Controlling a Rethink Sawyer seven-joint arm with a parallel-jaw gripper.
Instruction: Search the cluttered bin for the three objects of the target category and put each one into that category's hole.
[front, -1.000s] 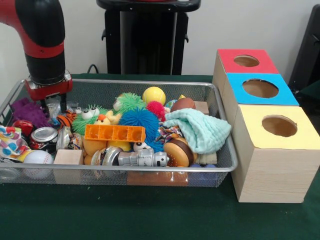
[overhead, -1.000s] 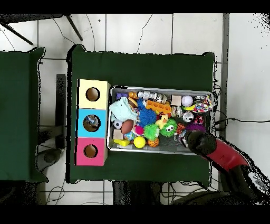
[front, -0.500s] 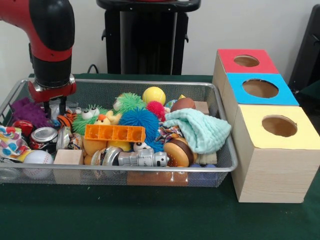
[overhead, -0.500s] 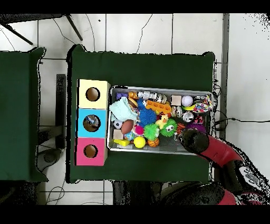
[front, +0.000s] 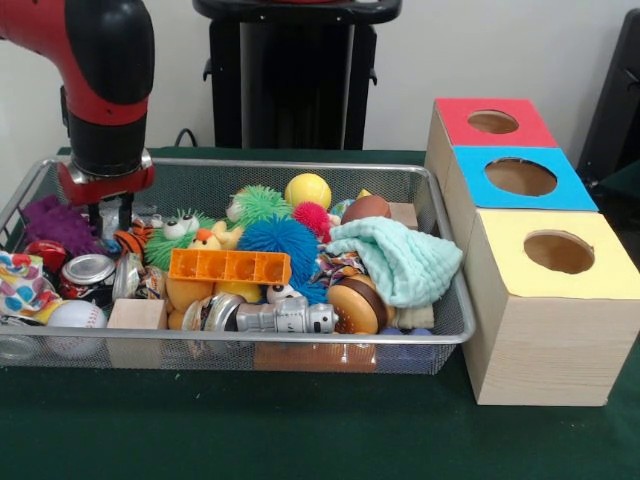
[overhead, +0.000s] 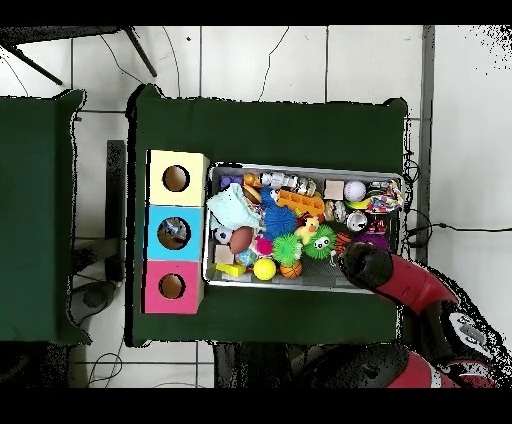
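Red arm holds the gripper (front: 111, 217) low over the bin's (front: 300, 172) left toys to search, fingers a little apart on nothing, with three holed boxes (front: 545, 260) waiting beside.

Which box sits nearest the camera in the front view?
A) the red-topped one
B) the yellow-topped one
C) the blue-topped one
B: the yellow-topped box stands closest to the camera in the front view, with the blue-topped box behind it and the red-topped box farthest back.
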